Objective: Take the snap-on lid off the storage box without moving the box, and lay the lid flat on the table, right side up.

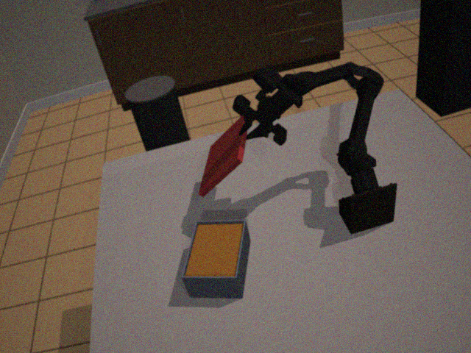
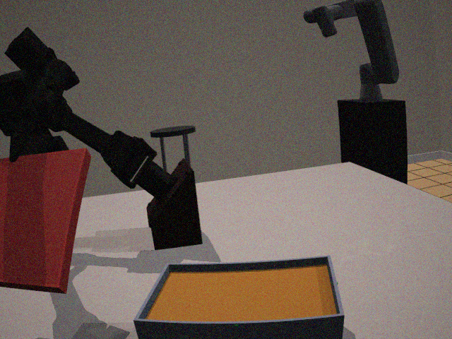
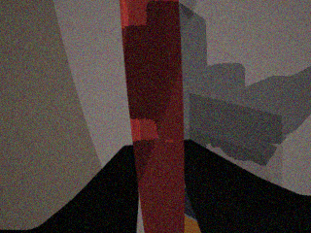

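The red lid [image 1: 224, 159] [image 2: 66, 219] [image 3: 157, 63] hangs in the air, steeply tilted, held at its upper edge. My gripper [image 1: 245, 131] [image 3: 157, 152] is shut on the lid; in the wrist view one dark finger lies on each side of it. In the exterior view the lid's left part is cut off by the frame. The storage box [image 1: 243, 284] [image 2: 237, 330] is blue-grey, stands upright and open on the table [image 1: 323, 296] [image 2: 292, 219], and shows an orange inside. The lid is apart from the box, above and behind it in the top view.
The arm's base stands on the table [image 3: 272, 29], right of the box in the top view. A round-topped stand [image 1: 150, 89] and a brown cabinet [image 1: 228, 41] are beyond the table's far edge. A second arm [image 2: 378, 44] stands on a black pedestal [image 2: 372, 138] off the table.
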